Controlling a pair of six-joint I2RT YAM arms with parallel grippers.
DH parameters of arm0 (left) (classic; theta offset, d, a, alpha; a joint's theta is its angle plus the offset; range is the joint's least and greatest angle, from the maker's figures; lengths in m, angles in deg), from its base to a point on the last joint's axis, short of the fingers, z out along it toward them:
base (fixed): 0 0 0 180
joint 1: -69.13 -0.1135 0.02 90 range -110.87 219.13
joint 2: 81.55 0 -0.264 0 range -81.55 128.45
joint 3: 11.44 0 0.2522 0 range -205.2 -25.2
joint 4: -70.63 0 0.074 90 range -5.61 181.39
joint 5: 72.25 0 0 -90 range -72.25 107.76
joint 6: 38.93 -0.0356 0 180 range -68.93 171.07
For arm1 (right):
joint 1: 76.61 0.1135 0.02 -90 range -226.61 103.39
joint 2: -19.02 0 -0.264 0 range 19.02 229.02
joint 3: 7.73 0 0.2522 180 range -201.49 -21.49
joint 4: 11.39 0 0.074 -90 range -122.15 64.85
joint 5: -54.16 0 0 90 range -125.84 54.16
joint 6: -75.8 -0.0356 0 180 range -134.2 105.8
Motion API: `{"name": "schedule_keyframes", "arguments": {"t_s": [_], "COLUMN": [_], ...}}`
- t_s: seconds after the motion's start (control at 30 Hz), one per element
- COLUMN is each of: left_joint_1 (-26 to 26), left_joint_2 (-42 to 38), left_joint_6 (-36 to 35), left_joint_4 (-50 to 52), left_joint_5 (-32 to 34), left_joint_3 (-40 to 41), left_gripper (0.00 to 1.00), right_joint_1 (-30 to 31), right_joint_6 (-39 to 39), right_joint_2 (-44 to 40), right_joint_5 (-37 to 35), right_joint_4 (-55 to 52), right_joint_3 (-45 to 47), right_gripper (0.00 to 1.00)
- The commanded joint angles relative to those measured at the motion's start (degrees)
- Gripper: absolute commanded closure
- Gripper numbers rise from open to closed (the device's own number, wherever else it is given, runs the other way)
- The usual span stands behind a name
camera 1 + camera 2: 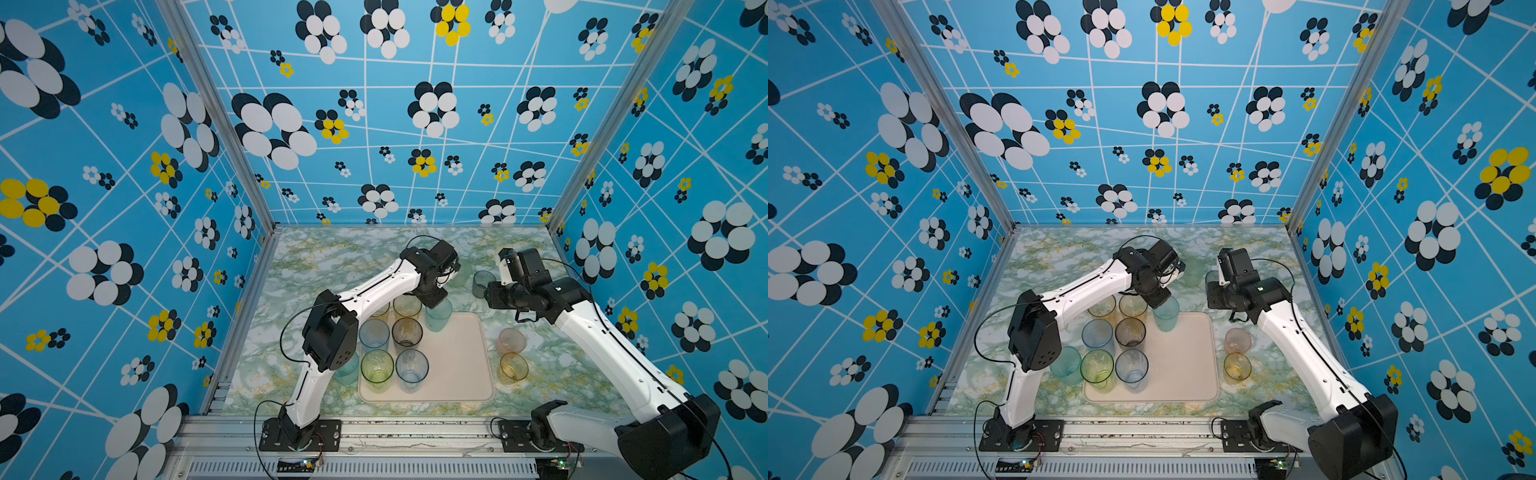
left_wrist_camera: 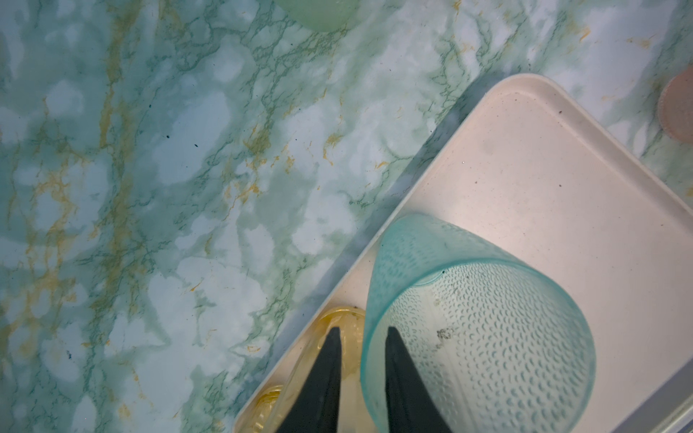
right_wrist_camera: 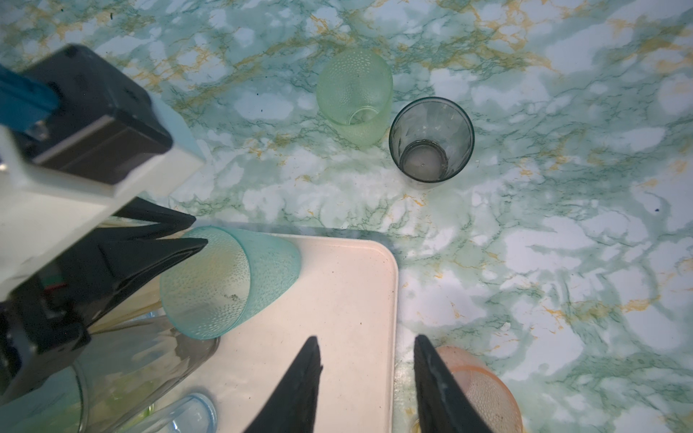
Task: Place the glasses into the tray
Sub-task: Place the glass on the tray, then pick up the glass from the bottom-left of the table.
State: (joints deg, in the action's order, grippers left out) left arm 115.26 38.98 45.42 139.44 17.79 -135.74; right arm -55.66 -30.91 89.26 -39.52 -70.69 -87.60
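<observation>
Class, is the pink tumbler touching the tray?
Apart. In both top views a strip of marble tabletop shows between the pink tumbler and the tray rim.

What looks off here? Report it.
No tumbler looks toppled or spilled. The one oddity: a small dark smudge on the teal tumbler at the back edge of the tray, its rim between the fingers of the left gripper. Dark specks dot the tray.

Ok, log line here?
left fingers: parted astride teal glass rim, glass on tray | right fingers: open, empty, over tray edge | off tray: pink glass, amber glass, grey glass, green glass, second teal glass
</observation>
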Motion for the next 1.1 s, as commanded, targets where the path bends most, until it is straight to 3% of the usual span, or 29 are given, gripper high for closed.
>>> {"name": "schedule_keyframes", "arguments": {"t_s": [0.0,0.4,0.7,0.9,1.07], "left_joint_1": [-0.35,-1.66,-5.53,-12.99,-14.32], "left_joint_2": [-3.33,-14.19,-40.84,-55.97,-59.84], "left_joint_6": [-0.68,-0.03,7.54,17.89,24.82], "left_joint_4": [-1.22,-9.18,-12.71,-6.52,4.62], "left_joint_5": [0.62,1.59,12.11,12.15,10.58], "left_joint_3": [1.15,5.76,24.66,37.86,41.18], "left_gripper": [0.76,0.77,0.82,0.82,0.83], "right_joint_1": [-0.32,-0.32,-0.33,-0.30,-0.31], "right_joint_6": [0.01,-0.08,0.88,1.84,2.38], "right_joint_2": [0.25,0.08,0.99,2.18,3.15], "right_joint_5": [0.94,0.79,2.50,4.73,6.40], "right_joint_4": [0.97,0.80,2.64,5.06,6.31], "right_joint_3": [0.63,0.72,0.86,1.91,2.16], "right_gripper": [0.57,0.56,0.56,0.56,0.55]}}
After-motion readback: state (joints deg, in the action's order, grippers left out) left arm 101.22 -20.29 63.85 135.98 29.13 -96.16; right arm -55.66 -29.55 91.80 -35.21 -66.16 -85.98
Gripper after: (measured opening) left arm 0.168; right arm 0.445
